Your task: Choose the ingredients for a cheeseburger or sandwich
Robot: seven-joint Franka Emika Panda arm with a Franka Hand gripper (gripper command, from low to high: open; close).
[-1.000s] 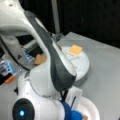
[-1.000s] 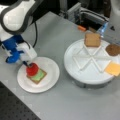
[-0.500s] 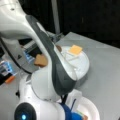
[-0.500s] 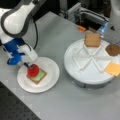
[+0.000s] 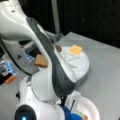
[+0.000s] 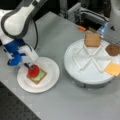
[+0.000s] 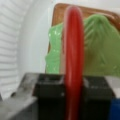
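Grey tabletop (image 6: pixel 75 105) fills both front views, with a dark backdrop behind it. Going left to right in a front view: the white-and-grey arm (image 6: pixel 17 22) bends down from the top left, its blue wrist low over a white paper plate (image 6: pixel 51 80) at the left. On that plate sits the sandwich (image 6: pixel 37 76) as built up to now, a tan toast square with the green leaf blob (image 6: pixel 41 75) on it. The gripper (image 6: pixel 31 68) hangs just above this stack, jaws clamped on the red disc (image 6: pixel 33 70), which stands on edge over the leaf. The wrist view shows that grip close up: the red disc (image 7: pixel 73 50) runs upright between the two dark fingers (image 7: pixel 48 91), with the green leaf blob (image 7: pixel 100 50) and the toast edge (image 7: pixel 62 10) behind it and the plate's ribbed rim (image 7: pixel 12 50) to the left.

Further right stands a round white divided tray (image 6: pixel 82 82). It holds the remaining pieces: a second toast square (image 6: pixel 92 39) at the back, a dark brown disc (image 6: pixel 113 49) at the right, and a yellow square (image 6: pixel 113 68) at the right front, each in its own wedge.

In a front view taken from behind the arm, the arm's body (image 5: pixel 50 75) blocks most of the scene; the tray (image 5: pixel 83 67) shows past it with the yellow square (image 5: pixel 75 49) and a toast square (image 5: pixel 41 61).
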